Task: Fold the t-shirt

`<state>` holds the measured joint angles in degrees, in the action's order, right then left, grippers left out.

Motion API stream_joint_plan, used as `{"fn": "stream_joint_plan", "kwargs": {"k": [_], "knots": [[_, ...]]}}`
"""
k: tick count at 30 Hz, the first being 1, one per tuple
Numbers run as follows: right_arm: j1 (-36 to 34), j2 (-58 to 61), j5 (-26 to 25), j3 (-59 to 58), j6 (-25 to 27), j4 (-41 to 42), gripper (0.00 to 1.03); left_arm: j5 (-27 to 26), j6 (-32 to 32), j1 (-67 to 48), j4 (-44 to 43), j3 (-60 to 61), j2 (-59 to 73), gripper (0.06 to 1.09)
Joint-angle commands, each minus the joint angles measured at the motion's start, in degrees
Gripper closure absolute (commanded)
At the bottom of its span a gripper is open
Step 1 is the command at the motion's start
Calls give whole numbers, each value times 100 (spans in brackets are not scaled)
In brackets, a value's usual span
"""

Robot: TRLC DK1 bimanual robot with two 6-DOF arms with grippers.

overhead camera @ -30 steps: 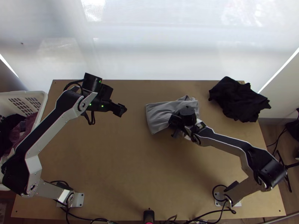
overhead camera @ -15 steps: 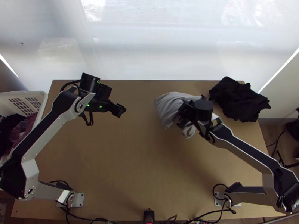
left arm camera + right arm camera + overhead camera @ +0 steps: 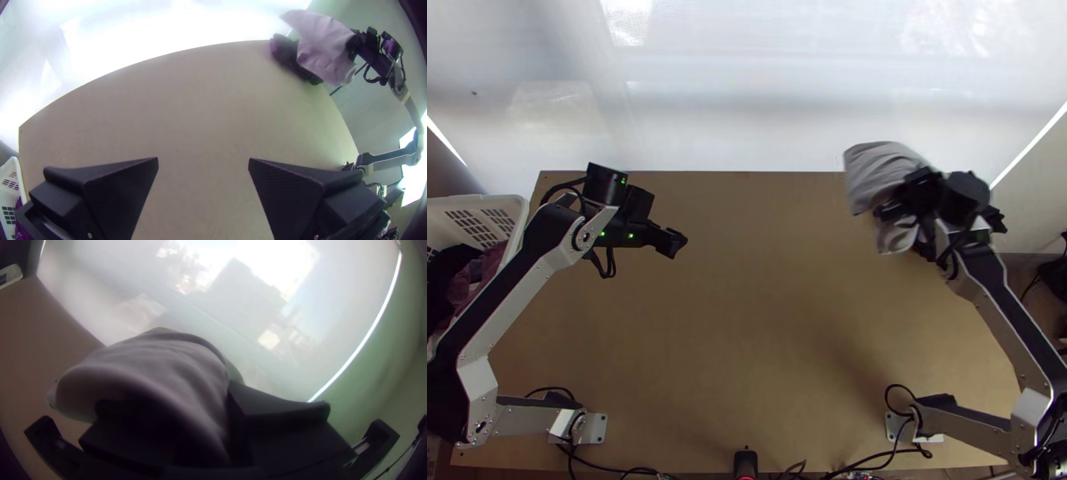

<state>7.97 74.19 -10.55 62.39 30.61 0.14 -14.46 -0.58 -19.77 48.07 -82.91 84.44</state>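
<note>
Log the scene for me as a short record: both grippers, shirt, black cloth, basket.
Right gripper: fingers shut on the shirt
Left gripper: fingers open, empty, over the table's left side
Shirt: grey, held up near the table's far right corner, draped, not laid flat; fold count unclear
Black cloth: at that corner, partly behind the shirt
Basket: white, beside the table's left edge, clothes inside

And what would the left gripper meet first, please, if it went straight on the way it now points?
The left gripper would probably meet bare table first, though its height above it is unclear.
</note>
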Motion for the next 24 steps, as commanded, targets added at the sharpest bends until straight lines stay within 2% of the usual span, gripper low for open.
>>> {"fn": "stream_joint_plan", "kwargs": {"k": [1, 13, 20, 24], "knots": [[-1509, -221, 475, 405, -240, -172, 100, -13, -39, 87, 44, 232, -262, 10], [-3671, -168, 1591, 854, -460, -269, 100, -13, -118, 289, 106, 706, -640, 10], [-4286, 122, 1863, 819, -468, -252, 100, -13, -127, 316, 97, 891, -772, 10], [-4400, 535, 1881, 652, -512, 56, 100, -13, -127, 386, 123, 926, -816, 10]]}}
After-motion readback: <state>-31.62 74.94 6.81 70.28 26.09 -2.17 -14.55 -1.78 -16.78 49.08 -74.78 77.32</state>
